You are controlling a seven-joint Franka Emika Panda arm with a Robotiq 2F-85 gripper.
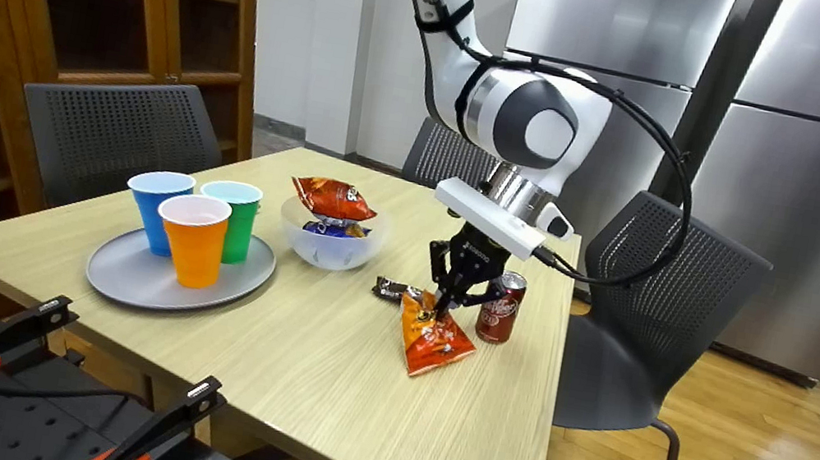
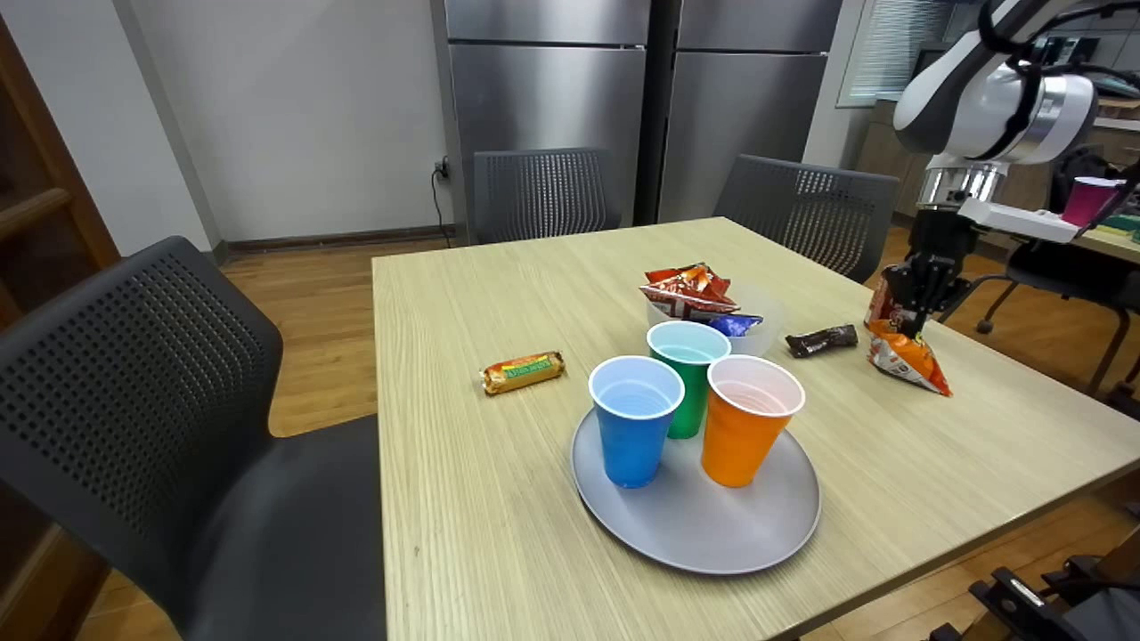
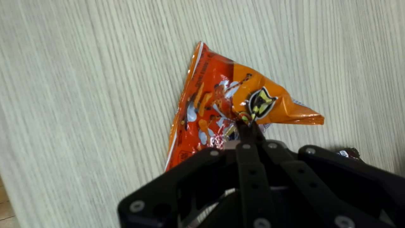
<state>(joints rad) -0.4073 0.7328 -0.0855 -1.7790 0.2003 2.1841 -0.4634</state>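
Observation:
An orange and red snack bag (image 3: 208, 95) lies on the light wooden table, pinched and creased where my gripper (image 3: 250, 125) is shut on it. In both exterior views the gripper (image 1: 442, 309) points down into the bag (image 1: 432, 344), which still seems to rest against the tabletop. Right beside the jaws stands a dark red soda can (image 1: 500, 312), upright. A dark-wrapped candy bar (image 2: 821, 341) lies close by on the bowl side; in the wrist view only one end of this bar (image 3: 350, 153) shows past the gripper.
A translucent bowl (image 1: 331, 252) holds a red snack bag (image 1: 333, 199) and a blue packet (image 2: 736, 324). Blue (image 2: 634, 436), green (image 2: 684, 401) and orange (image 2: 746, 427) cups stand on a grey plate (image 2: 712, 543). A gold-wrapped bar (image 2: 523, 372) lies apart. Chairs (image 1: 637, 318) surround the table.

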